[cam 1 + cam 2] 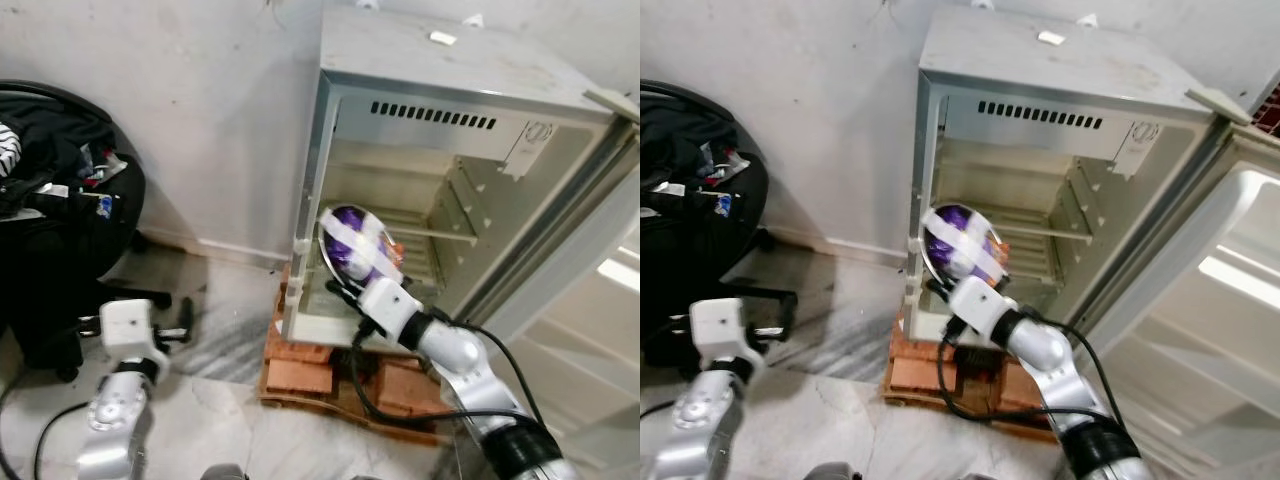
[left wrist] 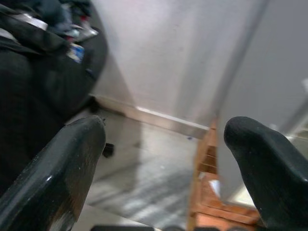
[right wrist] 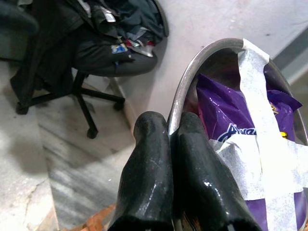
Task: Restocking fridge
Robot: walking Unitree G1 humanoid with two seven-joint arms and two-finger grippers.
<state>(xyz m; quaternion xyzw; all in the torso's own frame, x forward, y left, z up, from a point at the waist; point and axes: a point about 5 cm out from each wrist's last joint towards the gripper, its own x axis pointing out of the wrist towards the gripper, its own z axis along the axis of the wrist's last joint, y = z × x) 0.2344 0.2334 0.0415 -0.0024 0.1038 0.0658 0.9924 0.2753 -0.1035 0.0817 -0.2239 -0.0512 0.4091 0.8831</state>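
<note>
Right hand pinching rim of steel bowl, purple packet taped inside with white strips, left hand spread wide

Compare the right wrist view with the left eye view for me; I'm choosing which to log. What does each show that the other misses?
Right wrist view alone: the right hand pinching the rim of the round steel bowl, fingers shut; lettering on the purple snack packet.

Left eye view alone: the open grey mini fridge with bare shelves on red bricks, and the left hand low and idle.

Both: the bowl taped with white tape, and the black office chair piled with clothes.
</note>
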